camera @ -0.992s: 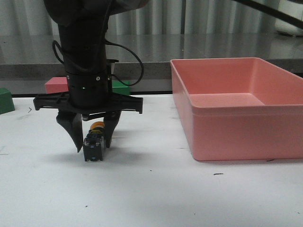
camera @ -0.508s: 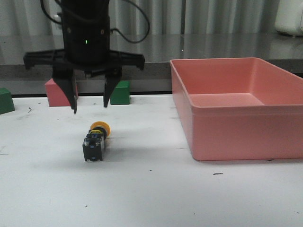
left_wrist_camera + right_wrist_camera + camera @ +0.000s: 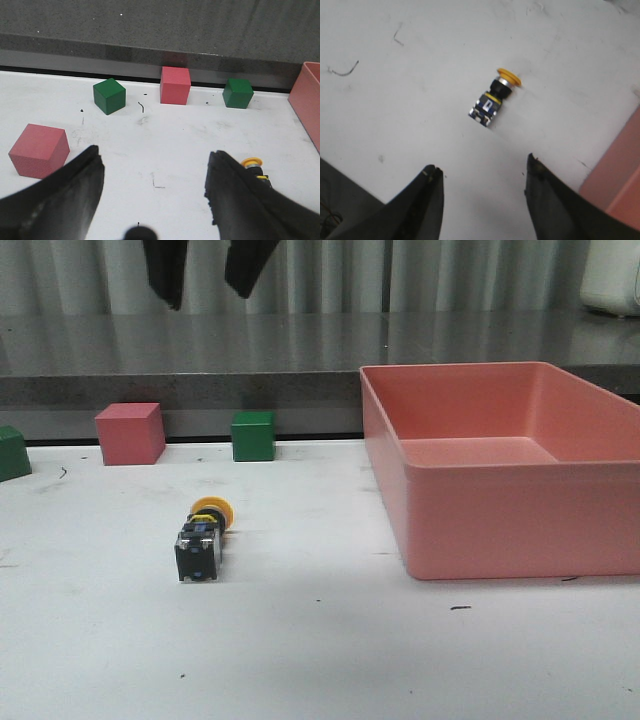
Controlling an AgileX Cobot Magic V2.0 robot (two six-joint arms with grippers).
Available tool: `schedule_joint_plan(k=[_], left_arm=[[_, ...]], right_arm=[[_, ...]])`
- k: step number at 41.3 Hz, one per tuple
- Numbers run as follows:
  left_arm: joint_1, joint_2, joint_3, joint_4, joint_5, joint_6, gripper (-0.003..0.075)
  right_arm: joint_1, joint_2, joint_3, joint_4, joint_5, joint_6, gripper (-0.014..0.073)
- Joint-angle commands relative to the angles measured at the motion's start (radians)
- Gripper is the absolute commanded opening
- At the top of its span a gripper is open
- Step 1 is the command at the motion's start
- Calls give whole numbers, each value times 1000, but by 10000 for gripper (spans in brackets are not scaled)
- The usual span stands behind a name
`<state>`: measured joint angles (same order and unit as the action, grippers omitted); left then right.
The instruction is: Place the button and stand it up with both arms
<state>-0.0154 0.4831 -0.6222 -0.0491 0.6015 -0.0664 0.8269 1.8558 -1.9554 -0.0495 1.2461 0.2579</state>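
The button lies on its side on the white table, its dark base toward the front and its yellow cap toward the back. Nothing touches it. My right gripper is open and empty, high above the table, with the button far below it. My left gripper is open and empty, and the button's cap peeks from behind one finger. Two black fingertips hang at the top edge of the front view, well above the button. They belong to my right arm.
A large pink bin stands to the right of the button. A pink cube and a green cube sit at the back edge, and another green one at far left. The left wrist view shows one more pink cube.
The gripper that stood open around the button has risen straight up, almost out of the front view. The button stays lying in the same spot.
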Motion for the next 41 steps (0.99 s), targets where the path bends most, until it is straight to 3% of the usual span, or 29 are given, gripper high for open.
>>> schedule_joint_plan(k=[1, 15, 30, 41], left_arm=[[0, 12, -31, -11, -83, 1, 438], [0, 12, -31, -11, -83, 1, 438], [0, 12, -31, -11, -83, 1, 438], [0, 12, -31, -11, -83, 1, 438]], right_arm=[[0, -157, 74, 0, -46, -56, 406], [-3, -507, 453, 5, -219, -202, 406], [-39, -818, 791, 8, -310, -208, 405], [-39, -1030, 943, 27, -325, -208, 405]])
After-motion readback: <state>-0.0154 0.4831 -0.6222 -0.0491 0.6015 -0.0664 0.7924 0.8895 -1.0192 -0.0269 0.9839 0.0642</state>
